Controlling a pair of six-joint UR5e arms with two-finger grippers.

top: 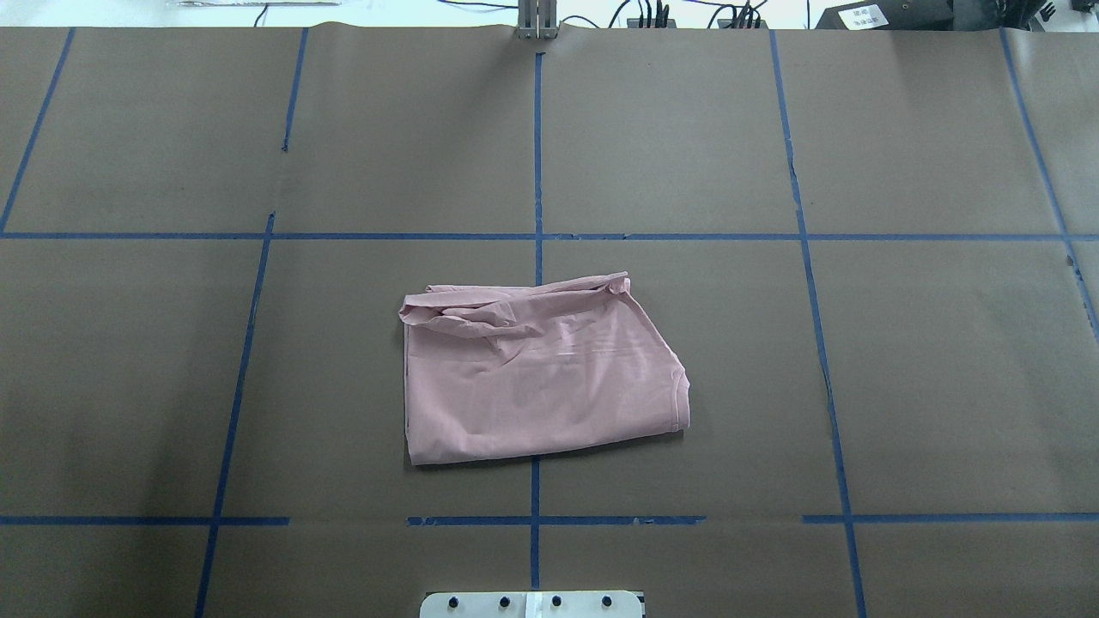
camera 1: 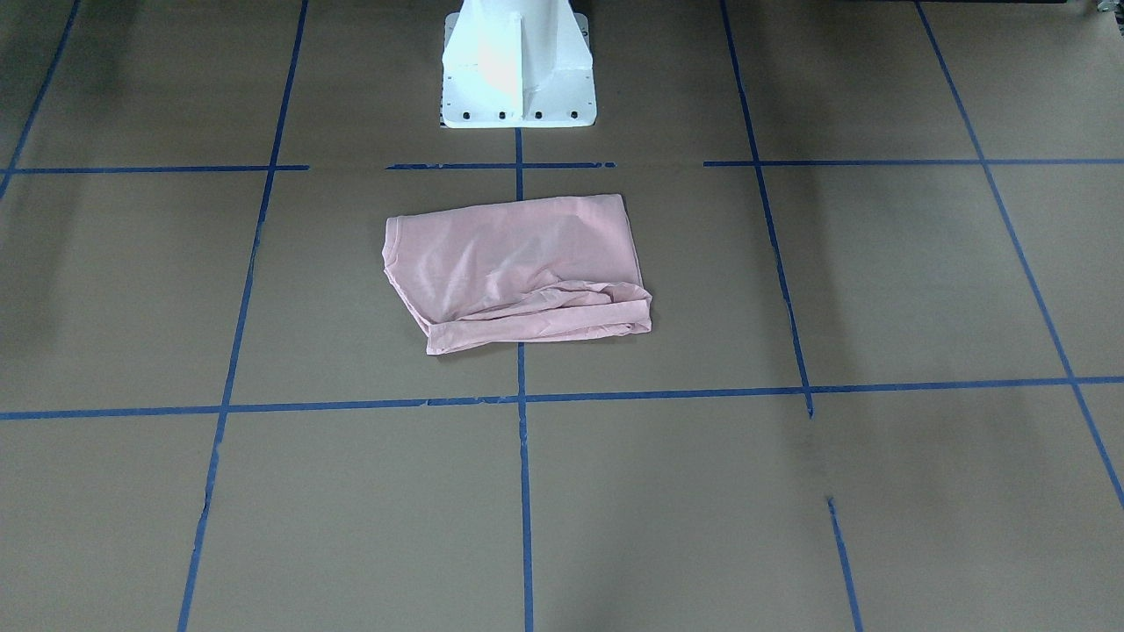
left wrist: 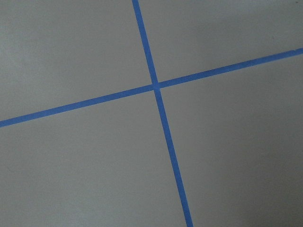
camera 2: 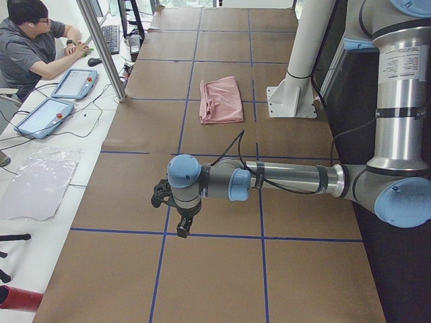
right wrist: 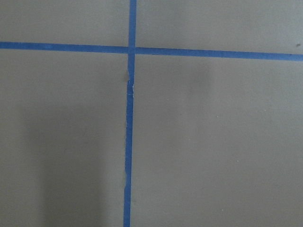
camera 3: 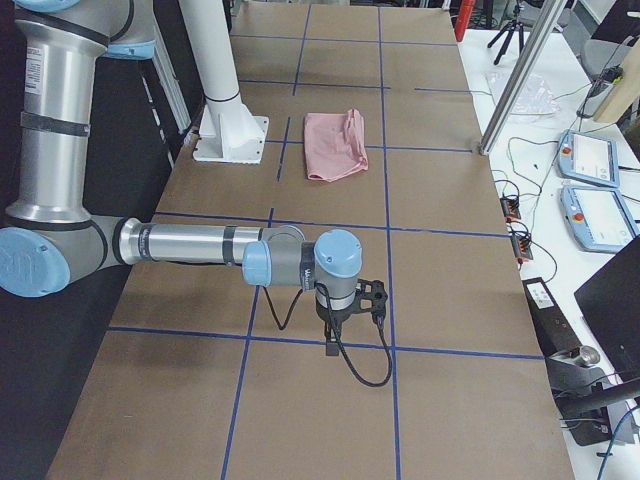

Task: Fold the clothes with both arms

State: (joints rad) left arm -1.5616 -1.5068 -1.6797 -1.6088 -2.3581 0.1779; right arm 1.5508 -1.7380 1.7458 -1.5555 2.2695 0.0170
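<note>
The pale pink T-shirt (camera 1: 518, 272) lies folded into a rough rectangle, plain side up, near the table's middle in front of the pedestal; it also shows in the overhead view (top: 537, 373). One long edge is bunched and wrinkled. Neither arm touches it. My left gripper (camera 2: 180, 225) hangs over the table far from the shirt, near the table's left end. My right gripper (camera 3: 335, 335) hangs likewise near the right end. Both show only in the side views, so I cannot tell whether they are open or shut. Both wrist views show only brown paper and blue tape.
The white pedestal base (camera 1: 518, 70) stands just behind the shirt. Blue tape lines (top: 537, 236) grid the brown table cover. An operator (camera 2: 34, 47), teach pendants (camera 2: 74, 84) and a metal post (camera 2: 104, 50) are beyond the far edge.
</note>
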